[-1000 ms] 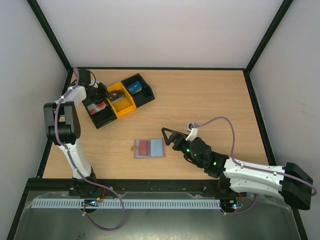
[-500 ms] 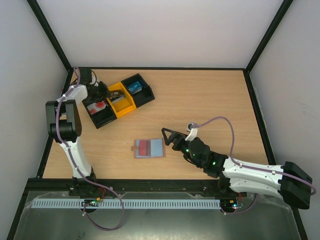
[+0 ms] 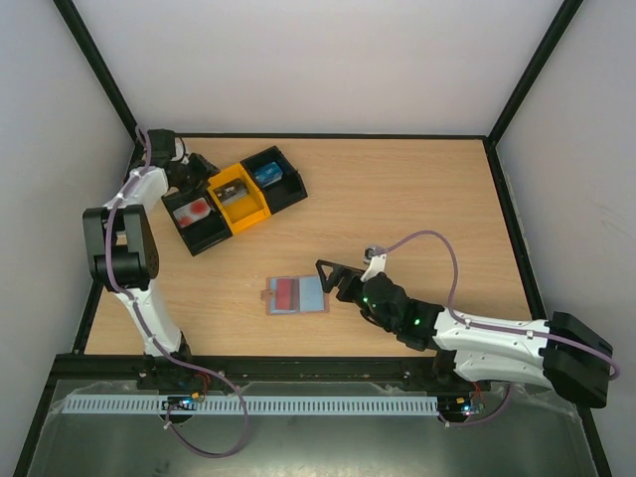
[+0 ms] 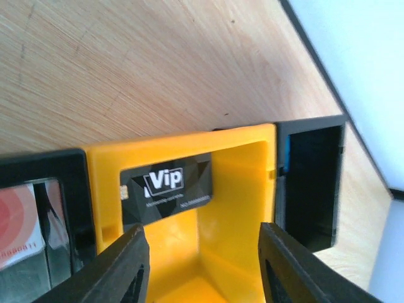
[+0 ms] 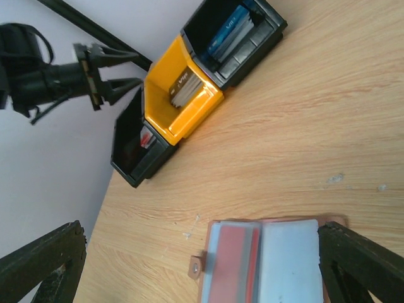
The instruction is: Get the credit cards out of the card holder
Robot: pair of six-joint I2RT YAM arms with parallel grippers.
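Note:
The card holder lies open on the table, a red credit card in its left panel, the right panel pale. My right gripper is open, its fingers above the holder's right edge. My left gripper is open over the tray's yellow section, nothing between its fingers. A dark card marked "Vip" rests in that section. In the top view this gripper sits at the tray's far-left side.
The black-and-yellow three-section tray stands at the back left; a blue card is in its right black section, a red-and-white card in its left one. A wall and black frame post run close behind the left arm.
My left gripper has opened, leaving the dark card in the yellow section, and has drawn back toward the far left. My right gripper has come down a little toward the holder.

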